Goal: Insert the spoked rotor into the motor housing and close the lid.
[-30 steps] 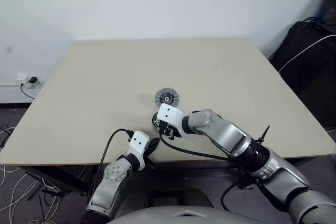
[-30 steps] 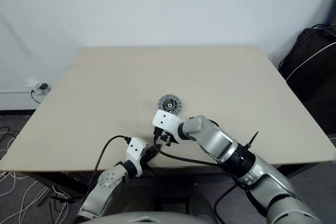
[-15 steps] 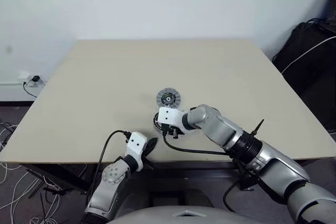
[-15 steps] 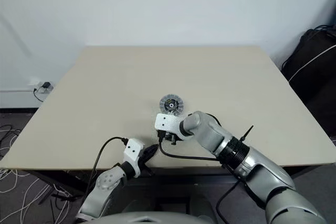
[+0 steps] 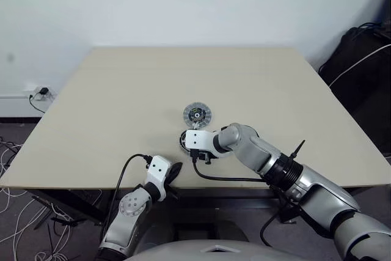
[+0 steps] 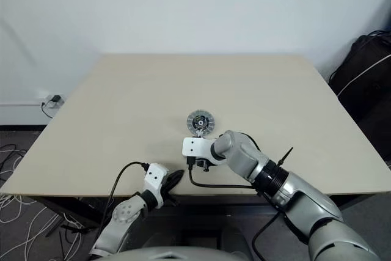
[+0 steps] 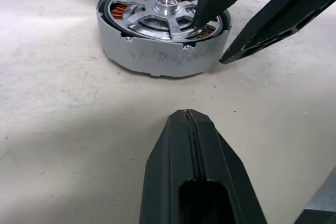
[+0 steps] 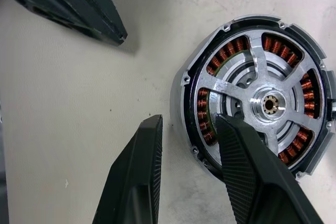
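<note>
The spoked rotor (image 8: 270, 103) lies inside the motor housing (image 7: 157, 59), its silver spokes over the copper windings. The housing stands on the table near the front edge, largely hidden under my right wrist in the head views. My right gripper (image 8: 190, 124) points down and stands open astride the housing's wall, one finger tip (image 8: 231, 129) resting inside between two spokes, the other finger (image 8: 142, 171) outside, a little apart from the wall. The lid (image 5: 197, 113), slotted face up, lies just behind the housing. My left gripper (image 7: 189, 116) is shut, empty, low at the table's front edge, aimed at the housing.
The beige table (image 5: 122, 90) stretches wide on all sides of the parts. A black cable (image 5: 226, 178) from my right wrist trails along the front edge. A black bag (image 5: 360, 71) sits beyond the table's right side, and loose cables (image 5: 12, 151) lie on the floor at left.
My right gripper has sunk onto the housing and rolled at the wrist, so its fingers now straddle the wall. The left gripper has stayed put.
</note>
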